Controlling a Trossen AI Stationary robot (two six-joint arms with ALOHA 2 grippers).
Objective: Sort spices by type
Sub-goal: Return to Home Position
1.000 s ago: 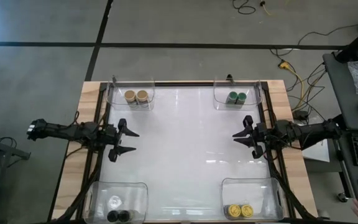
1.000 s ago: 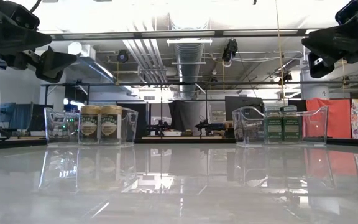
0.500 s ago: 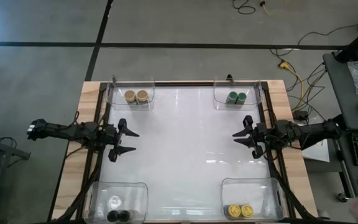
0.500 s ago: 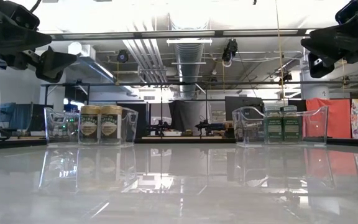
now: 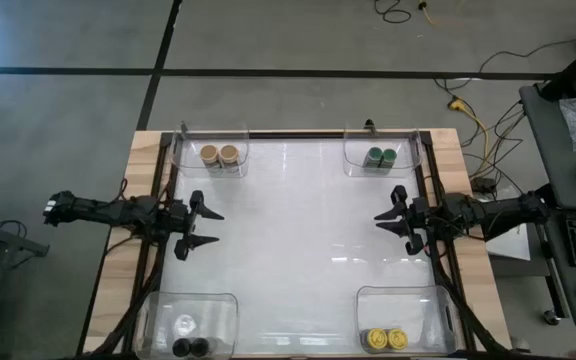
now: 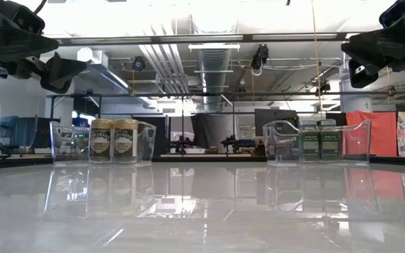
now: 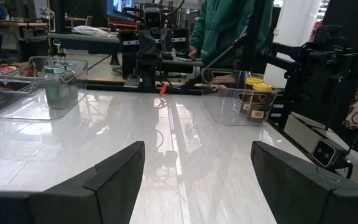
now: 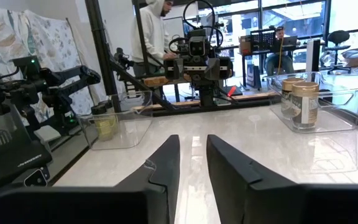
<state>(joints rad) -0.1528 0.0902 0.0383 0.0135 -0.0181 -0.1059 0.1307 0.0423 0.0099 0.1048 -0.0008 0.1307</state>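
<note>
Left gripper (image 5: 211,227): fingers spread wide apart, nothing held; it is held above the left side of the table (image 5: 298,260), about midway between the two left tubs and clear of both. Right gripper (image 5: 383,222): fingers drawn close with only a narrow gap between them, nothing held; it is held above the right side of the table, facing the left gripper, well apart from it. In the low view both grippers are seen high above the surface, touching nothing. All jars are noted inside tubs at the table's four corners, as placed in the high view. Two tan-lidded jars (image 5: 219,155) stand side by side and upright in the top-left tub (image 5: 180,152). Two green-lidded jars (image 5: 381,156) stand side by side in the top-right tub (image 5: 351,152). Two black-lidded jars (image 5: 190,347) are seen at the lower edge of the bottom-left tub (image 5: 223,305). Two yellow-lidded jars (image 5: 385,339) stand together in the bottom-right tub (image 5: 368,300). The middle of the table carries only reflections of the ceiling lights. Beyond the table, a person in a green top (image 7: 219,28) is recorded in the left wrist view, and a person in a pale hooded top (image 8: 154,31) in the right wrist view.
</note>
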